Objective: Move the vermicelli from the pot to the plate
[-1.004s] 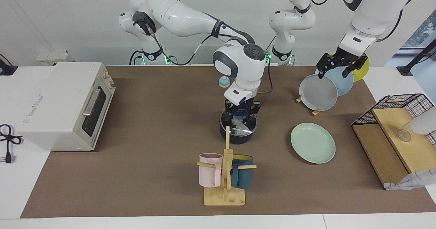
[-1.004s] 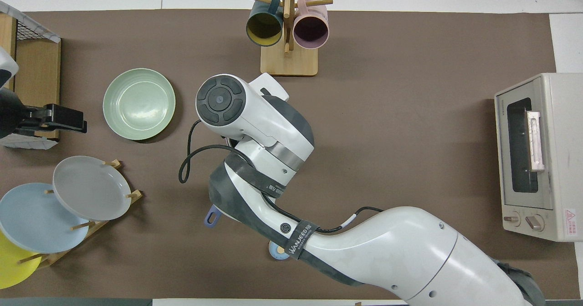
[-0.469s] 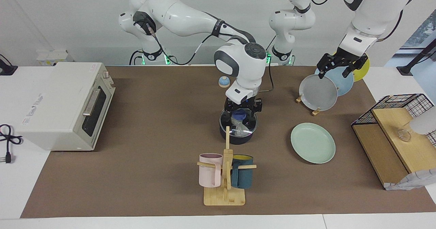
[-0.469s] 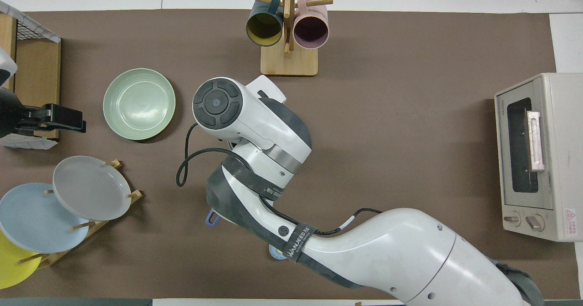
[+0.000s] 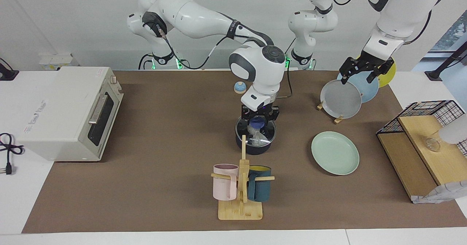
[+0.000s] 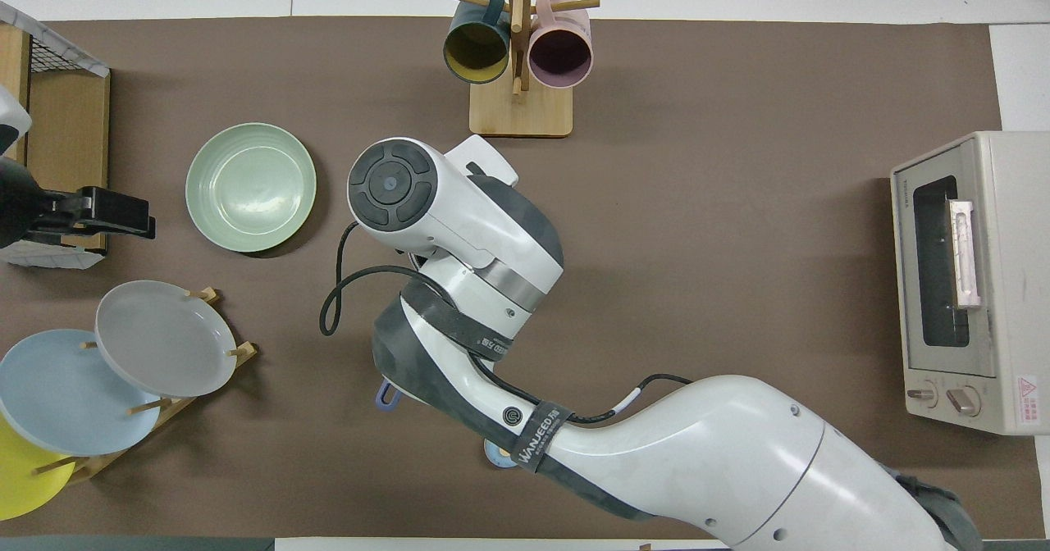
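The dark pot (image 5: 255, 148) stands mid-table with a glass lid (image 5: 268, 135) on it. Through the lid the whitish vermicelli (image 5: 256, 137) shows inside. My right gripper (image 5: 259, 120) is straight above the pot, fingers closing in on the lid's blue knob (image 5: 258, 121). In the overhead view the right arm hides the pot, and only its blue handle tip (image 6: 387, 393) shows. The mint-green plate (image 5: 335, 152) (image 6: 250, 188) lies bare beside the pot, toward the left arm's end. My left gripper (image 5: 360, 73) (image 6: 148, 216) waits open in the air over the plate rack.
A wooden mug rack (image 5: 240, 190) with a pink and a teal mug stands just farther from the robots than the pot. A rack of grey, blue and yellow plates (image 5: 341, 99), a wire-and-wood shelf (image 5: 419, 135) and a toaster oven (image 5: 73, 110) stand around.
The right gripper spread its fingers and is now closing in again round the blue knob. The lid and pot stay put. The left arm barely moved.
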### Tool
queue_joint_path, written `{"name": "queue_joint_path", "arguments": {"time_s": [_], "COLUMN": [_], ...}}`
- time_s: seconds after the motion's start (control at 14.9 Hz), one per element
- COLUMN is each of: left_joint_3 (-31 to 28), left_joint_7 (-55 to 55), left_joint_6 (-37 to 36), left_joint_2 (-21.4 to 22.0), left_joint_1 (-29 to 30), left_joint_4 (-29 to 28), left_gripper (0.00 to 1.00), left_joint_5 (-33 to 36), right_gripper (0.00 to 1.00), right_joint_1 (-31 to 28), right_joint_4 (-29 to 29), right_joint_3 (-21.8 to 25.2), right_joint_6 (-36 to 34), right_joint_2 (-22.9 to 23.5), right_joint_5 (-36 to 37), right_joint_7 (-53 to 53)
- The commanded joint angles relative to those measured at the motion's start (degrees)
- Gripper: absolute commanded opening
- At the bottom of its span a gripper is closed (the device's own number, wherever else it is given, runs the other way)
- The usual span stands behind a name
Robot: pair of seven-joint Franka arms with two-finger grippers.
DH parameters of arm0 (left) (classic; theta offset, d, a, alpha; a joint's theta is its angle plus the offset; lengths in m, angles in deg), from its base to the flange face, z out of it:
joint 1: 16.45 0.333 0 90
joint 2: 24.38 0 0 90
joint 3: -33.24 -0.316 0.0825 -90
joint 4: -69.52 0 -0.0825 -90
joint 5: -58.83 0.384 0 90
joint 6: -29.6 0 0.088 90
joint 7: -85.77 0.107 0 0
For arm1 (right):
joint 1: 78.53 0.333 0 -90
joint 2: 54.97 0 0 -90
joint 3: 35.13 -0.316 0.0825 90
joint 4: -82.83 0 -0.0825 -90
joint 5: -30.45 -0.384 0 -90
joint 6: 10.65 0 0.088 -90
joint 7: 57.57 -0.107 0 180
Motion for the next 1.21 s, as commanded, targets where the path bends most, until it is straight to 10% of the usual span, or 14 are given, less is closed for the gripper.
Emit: {"name": "queue_joint_path", "arguments": {"time_s": [0.0,0.27,0.47,1.14], "left_joint_3": [-0.10,-0.10,-0.10,-0.10], "left_joint_7": [0.18,0.18,0.09,0.18], "left_joint_6": [0.69,0.78,1.04,1.13], "left_joint_2": [1.09,1.00,1.00,1.00], "left_joint_1": [0.09,0.09,0.09,0.01], "left_joint_4": [-0.85,-0.85,-0.85,-0.85], "left_gripper": [1.00,1.00,1.00,1.00], "left_joint_5": [0.49,0.49,0.49,0.49], "right_gripper": [0.57,0.49,0.24,0.20], "right_joint_1": [-0.57,-0.66,-0.66,-2.33], "right_joint_4": [1.69,1.61,1.43,-3.75], "right_joint_3": [-0.72,-0.63,-0.54,-1.25], "right_joint_6": [0.31,0.31,-0.39,-9.25], "right_joint_2": [-0.98,-0.98,-0.98,-3.79], "right_joint_5": [0.13,0.13,0.04,-2.16], "right_joint_7": [1.26,1.52,2.66,8.88]}}
